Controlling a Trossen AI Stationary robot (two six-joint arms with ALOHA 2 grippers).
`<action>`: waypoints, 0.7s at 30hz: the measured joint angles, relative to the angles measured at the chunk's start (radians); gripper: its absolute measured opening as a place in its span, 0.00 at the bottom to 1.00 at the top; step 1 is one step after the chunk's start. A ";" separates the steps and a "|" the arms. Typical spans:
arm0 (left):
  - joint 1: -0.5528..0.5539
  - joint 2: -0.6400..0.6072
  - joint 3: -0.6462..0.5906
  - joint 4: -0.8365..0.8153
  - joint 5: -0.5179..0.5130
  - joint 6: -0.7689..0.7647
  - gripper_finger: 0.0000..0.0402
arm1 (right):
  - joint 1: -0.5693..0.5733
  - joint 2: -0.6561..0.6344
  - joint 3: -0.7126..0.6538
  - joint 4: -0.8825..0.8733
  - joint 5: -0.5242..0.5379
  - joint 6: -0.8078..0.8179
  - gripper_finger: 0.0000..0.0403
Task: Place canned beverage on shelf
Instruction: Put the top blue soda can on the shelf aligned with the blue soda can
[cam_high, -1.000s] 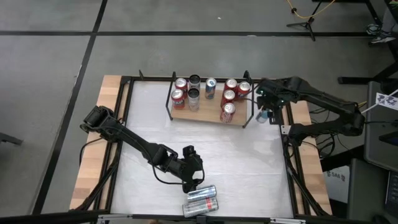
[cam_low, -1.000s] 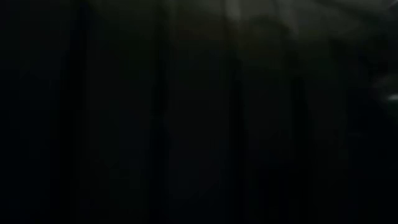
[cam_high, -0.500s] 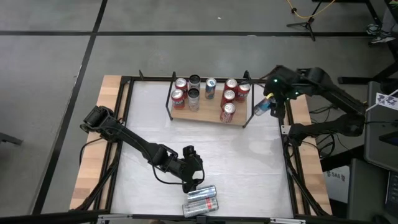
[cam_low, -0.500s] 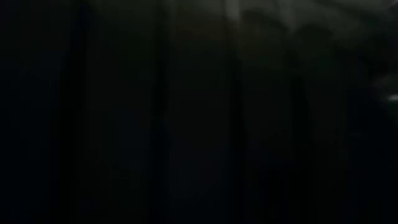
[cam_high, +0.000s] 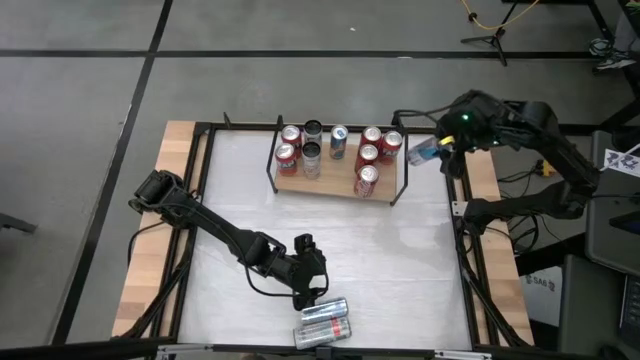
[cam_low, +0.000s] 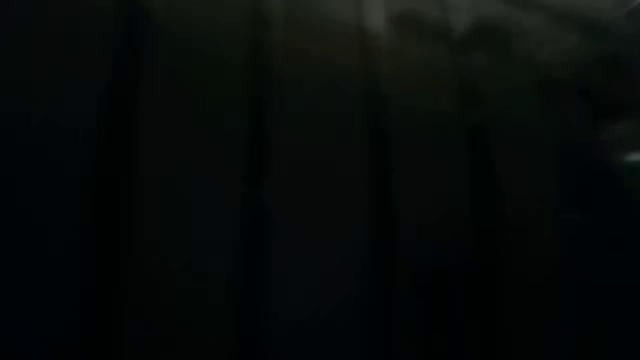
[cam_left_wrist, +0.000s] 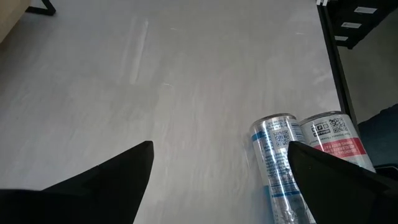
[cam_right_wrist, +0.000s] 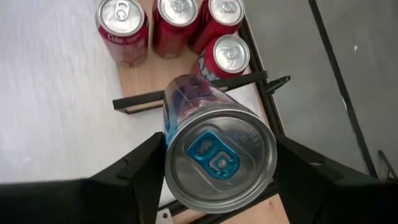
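— Where's your right claw (cam_right_wrist: 214, 163)?

— Raised beside the shelf's (cam_high: 335, 184) right end, near the counter's (cam_high: 400, 260) far right corner, clamped on a blue-and-silver can (cam_right_wrist: 214, 152) that lies tilted between its fingers.

— And the shelf?

— At the counter's far edge. Your board carries nine upright cans: red ones (cam_high: 367, 181) and darker ones (cam_high: 311, 152), in two clusters.

— Your left claw (cam_high: 312, 292)?

— Low by the near edge, fingers spread apart, gripping nothing. Two cans (cam_left_wrist: 280, 163) lie on their sides just beside it, touching each other.
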 joint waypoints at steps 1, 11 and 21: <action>0.000 0.000 0.000 0.000 0.000 0.000 0.90 | 0.000 0.000 0.006 0.000 0.000 0.000 0.60; 0.000 0.000 0.000 0.000 0.000 0.000 0.90 | 0.000 0.029 0.013 0.097 -0.041 0.084 0.60; 0.000 0.000 0.000 0.001 0.000 0.000 0.90 | 0.000 0.140 0.013 0.294 -0.188 0.086 0.60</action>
